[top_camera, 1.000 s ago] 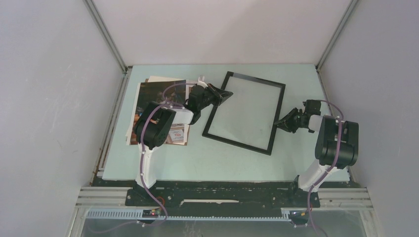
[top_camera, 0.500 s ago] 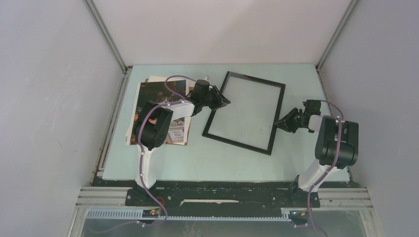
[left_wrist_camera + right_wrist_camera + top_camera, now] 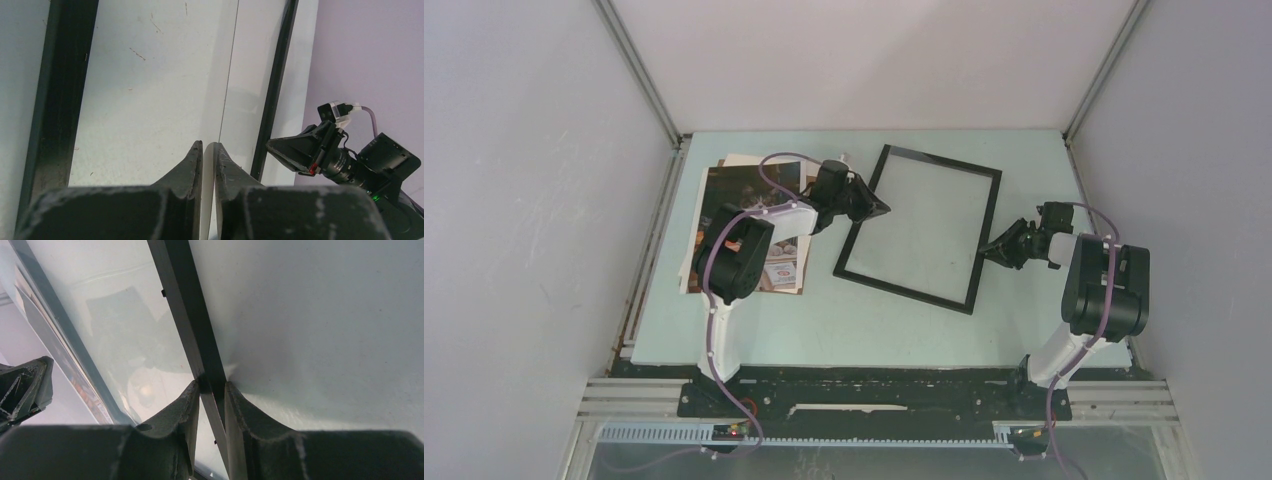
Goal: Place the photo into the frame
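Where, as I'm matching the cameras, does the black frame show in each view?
Top external: the frame lies tilted mid-table.
Left wrist: the frame fills left and centre.
Right wrist: its black edge runs diagonally through the middle.
Shared landmark: the right end effector, clamped on that edge.

Overhead and up close: a fixed camera looks down from above and behind, taking in the whole frame (image 3: pixel 904 291). Two wrist cameras sit close over the frame's opposite long edges, facing each other across it; all three views share its pane (image 3: pixel 924 225).
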Robot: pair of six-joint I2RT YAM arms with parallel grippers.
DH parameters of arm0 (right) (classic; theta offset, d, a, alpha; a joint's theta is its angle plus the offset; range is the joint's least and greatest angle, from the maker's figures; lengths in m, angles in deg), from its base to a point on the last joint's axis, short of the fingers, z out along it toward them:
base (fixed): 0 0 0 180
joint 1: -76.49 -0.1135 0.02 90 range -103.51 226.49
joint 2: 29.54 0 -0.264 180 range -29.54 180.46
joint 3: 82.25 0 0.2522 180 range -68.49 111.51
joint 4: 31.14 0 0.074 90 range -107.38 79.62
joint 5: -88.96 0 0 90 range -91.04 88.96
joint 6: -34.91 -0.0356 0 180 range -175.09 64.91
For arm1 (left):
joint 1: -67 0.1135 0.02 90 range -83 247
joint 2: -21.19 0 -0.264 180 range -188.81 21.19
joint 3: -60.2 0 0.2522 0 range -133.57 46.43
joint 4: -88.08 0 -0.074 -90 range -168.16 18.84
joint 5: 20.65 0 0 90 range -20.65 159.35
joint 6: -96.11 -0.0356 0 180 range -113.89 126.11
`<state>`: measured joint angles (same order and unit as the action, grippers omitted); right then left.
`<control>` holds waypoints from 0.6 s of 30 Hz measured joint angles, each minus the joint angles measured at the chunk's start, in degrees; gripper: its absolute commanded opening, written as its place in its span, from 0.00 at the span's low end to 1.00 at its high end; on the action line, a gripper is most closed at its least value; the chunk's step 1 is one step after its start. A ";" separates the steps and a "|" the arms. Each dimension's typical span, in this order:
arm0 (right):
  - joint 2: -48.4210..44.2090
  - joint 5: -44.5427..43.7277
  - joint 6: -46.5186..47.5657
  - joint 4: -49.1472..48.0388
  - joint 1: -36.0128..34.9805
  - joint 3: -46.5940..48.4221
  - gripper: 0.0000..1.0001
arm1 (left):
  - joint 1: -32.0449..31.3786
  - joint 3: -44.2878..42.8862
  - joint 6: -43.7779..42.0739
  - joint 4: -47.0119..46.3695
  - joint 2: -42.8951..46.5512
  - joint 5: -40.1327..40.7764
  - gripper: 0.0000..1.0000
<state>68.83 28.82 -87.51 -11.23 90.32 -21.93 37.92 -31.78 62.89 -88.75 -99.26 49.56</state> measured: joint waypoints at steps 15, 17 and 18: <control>0.04 0.09 -0.02 -0.04 0.00 0.00 0.33 | -0.26 -0.79 1.46 -4.61 0.00 -4.11 0.22; 0.04 0.09 -0.02 -0.04 0.00 0.00 0.33 | -0.37 -0.79 1.73 -5.44 0.02 -4.59 0.15; 0.04 0.09 -0.02 -0.04 0.02 0.00 0.33 | -0.44 -0.79 1.68 -5.57 0.04 -4.74 0.11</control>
<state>68.87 28.91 -87.53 -11.27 90.34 -21.93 37.48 -32.57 64.57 -94.33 -99.21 44.82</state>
